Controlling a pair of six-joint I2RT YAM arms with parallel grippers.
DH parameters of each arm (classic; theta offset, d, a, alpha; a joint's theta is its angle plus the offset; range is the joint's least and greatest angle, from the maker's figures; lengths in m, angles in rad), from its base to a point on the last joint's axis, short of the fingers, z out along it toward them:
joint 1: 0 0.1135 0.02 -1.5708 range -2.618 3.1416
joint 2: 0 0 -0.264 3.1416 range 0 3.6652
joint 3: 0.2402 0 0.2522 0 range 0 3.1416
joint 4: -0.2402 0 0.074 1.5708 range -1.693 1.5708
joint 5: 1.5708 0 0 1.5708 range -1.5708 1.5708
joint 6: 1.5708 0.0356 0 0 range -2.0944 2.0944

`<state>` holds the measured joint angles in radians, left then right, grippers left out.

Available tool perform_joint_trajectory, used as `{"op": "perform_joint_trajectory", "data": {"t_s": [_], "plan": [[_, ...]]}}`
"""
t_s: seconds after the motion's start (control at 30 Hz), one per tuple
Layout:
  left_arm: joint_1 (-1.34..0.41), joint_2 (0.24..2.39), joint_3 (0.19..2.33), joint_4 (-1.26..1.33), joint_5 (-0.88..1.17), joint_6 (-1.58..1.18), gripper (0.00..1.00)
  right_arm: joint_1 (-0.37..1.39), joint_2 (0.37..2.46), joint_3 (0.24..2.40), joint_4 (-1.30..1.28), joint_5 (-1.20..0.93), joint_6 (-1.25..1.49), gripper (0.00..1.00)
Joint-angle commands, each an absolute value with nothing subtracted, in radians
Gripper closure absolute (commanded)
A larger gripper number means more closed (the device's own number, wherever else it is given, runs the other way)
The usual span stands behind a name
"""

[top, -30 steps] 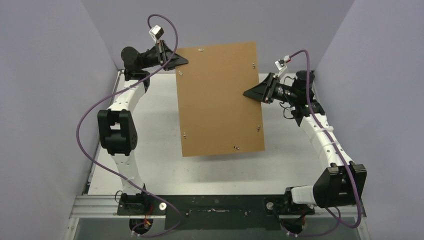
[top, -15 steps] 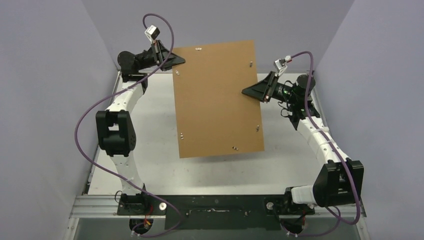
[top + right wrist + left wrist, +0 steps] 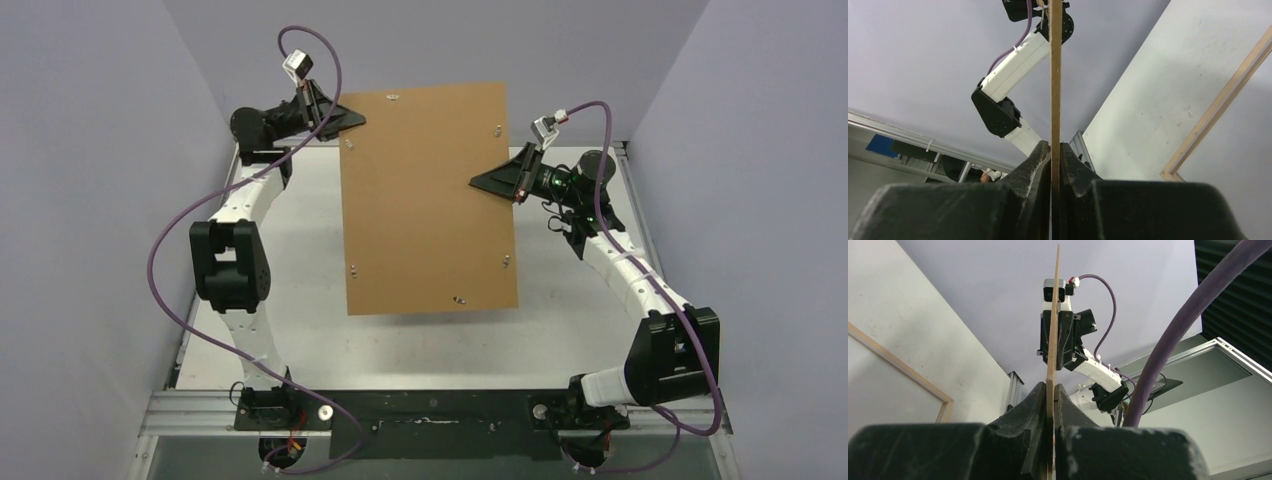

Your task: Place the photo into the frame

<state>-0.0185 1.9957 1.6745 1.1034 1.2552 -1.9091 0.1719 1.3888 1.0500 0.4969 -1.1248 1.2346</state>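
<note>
Frame (image 3: 898,364) of pale wood lies flat on the white bench (image 3: 300,330). One corner of it shows in each wrist view, on the bench below the brown backing board (image 3: 430,200). The overhead view does not show it. The board hangs in the air above the bench, tilted, with its near edge free and small metal tabs along its borders. The right hand (image 3: 478,183) is clamped on the board's right edge, fingers pressed flat to both faces. Farther back, the left hand (image 3: 355,120) pinches the board at its far left corner.
</note>
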Motion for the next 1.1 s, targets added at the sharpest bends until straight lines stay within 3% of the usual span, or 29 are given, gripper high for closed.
{"op": "perform_joint_trajectory", "data": {"t_s": [0.0,0.1,0.3,0.47,0.57,0.73,0.93,1.07], "plan": [[-0.009,1.928,1.672,1.100,1.216,-1.922,0.92,0.166,1.368,1.044,0.571,-1.039,1.263,1.00],[0.008,1.914,1.644,1.037,1.212,-1.860,0.55,0.143,1.365,1.044,0.550,-1.020,1.267,1.00],[0.120,1.833,1.456,0.720,1.117,-1.530,0.27,0.109,1.405,1.121,0.307,-1.002,1.143,1.00],[0.239,1.835,1.295,0.441,1.019,-1.265,0.24,0.110,1.519,1.246,-0.030,-0.991,0.930,1.00],[0.258,1.871,1.246,0.337,0.984,-1.165,0.25,0.109,1.605,1.290,-0.043,-1.000,0.921,1.00],[0.227,1.914,1.276,0.034,0.895,-0.928,0.25,0.108,1.759,1.416,-0.211,-1.041,0.815,1.00],[0.174,1.996,1.344,-0.134,0.842,-0.803,0.27,0.109,1.943,1.621,-0.524,-1.035,0.596,1.00],[0.139,2.091,1.453,-0.249,0.826,-0.743,0.31,0.111,2.003,1.659,-0.451,-1.058,0.644,1.00]]}}
